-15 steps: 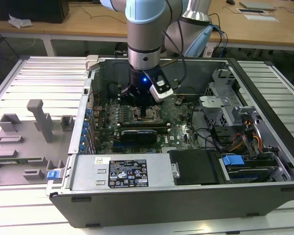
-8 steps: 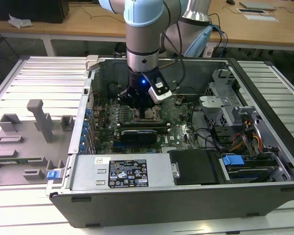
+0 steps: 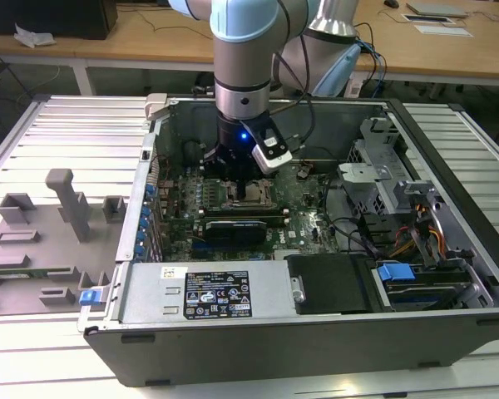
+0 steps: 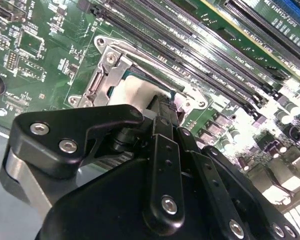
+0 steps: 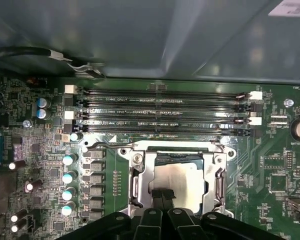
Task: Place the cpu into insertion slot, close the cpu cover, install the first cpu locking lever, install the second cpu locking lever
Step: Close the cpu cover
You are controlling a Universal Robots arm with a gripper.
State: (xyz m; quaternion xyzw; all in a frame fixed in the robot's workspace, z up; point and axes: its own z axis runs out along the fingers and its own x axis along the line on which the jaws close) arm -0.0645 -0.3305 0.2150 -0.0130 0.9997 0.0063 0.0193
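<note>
The cpu (image 5: 184, 176) lies in the insertion slot (image 5: 221, 159), its pale metal top showing through the window of the cpu cover (image 5: 138, 181). The cover looks to be lying down flat around the chip. My gripper (image 5: 162, 198) is shut, its two dark fingertips together and resting on or just above the chip's edge. In the second wrist view the fingertips (image 4: 163, 107) meet at the cpu (image 4: 136, 93), with the silver cpu cover (image 4: 108, 75) beside them. A thin wire lever (image 5: 165, 145) runs along the socket's left side in the first wrist view. In the exterior view my gripper (image 3: 254, 189) stands over the socket.
Long black memory slots (image 5: 165, 112) lie beside the socket. A long black card (image 3: 237, 226) sits across the green motherboard (image 3: 303, 199). The case walls (image 3: 233, 295), a drive cage (image 3: 382, 187) and cables (image 3: 424, 229) hem in the board. A grey fixture tray (image 3: 50, 224) lies at the exterior view's left.
</note>
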